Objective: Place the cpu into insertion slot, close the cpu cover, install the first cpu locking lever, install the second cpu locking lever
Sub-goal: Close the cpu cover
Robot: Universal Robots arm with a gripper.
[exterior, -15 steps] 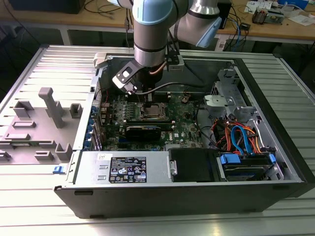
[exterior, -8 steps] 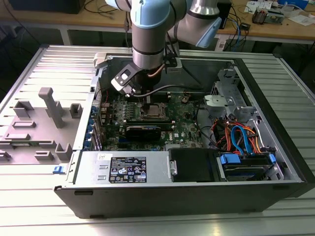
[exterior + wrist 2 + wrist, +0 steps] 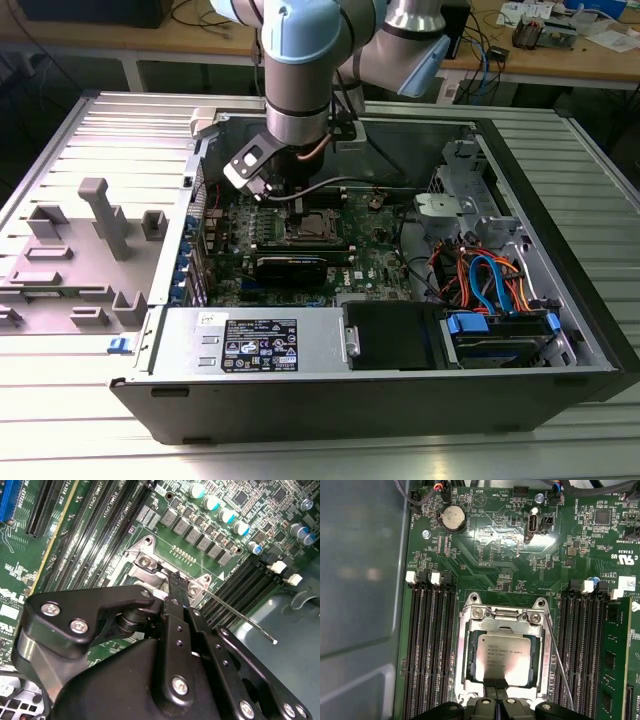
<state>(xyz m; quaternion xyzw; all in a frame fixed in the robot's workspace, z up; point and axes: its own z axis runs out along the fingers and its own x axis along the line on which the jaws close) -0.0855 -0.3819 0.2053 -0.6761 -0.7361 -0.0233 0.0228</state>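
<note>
The cpu (image 3: 502,657), a silvery square chip, lies flat in the insertion slot (image 3: 460,630) on the green motherboard. The cpu cover (image 3: 470,645), a thin metal frame, lies down around the chip. My gripper (image 3: 495,684) hangs straight over the socket's edge. Its black fingers are shut together, with the tips at the cover's rim next to the chip. One thin wire locking lever (image 3: 559,665) runs along the socket's side. In the second wrist view this lever (image 3: 240,615) stands up free past the gripper (image 3: 175,580). In the exterior view the gripper (image 3: 297,205) is low over the socket (image 3: 312,228).
Black memory slots (image 3: 427,645) flank the socket, with a green module (image 3: 612,655) in one. The grey case wall (image 3: 360,580) stands close by. A power supply (image 3: 260,345) and a drive cage with cables (image 3: 490,280) fill the case front. A grey fixture (image 3: 100,215) sits outside.
</note>
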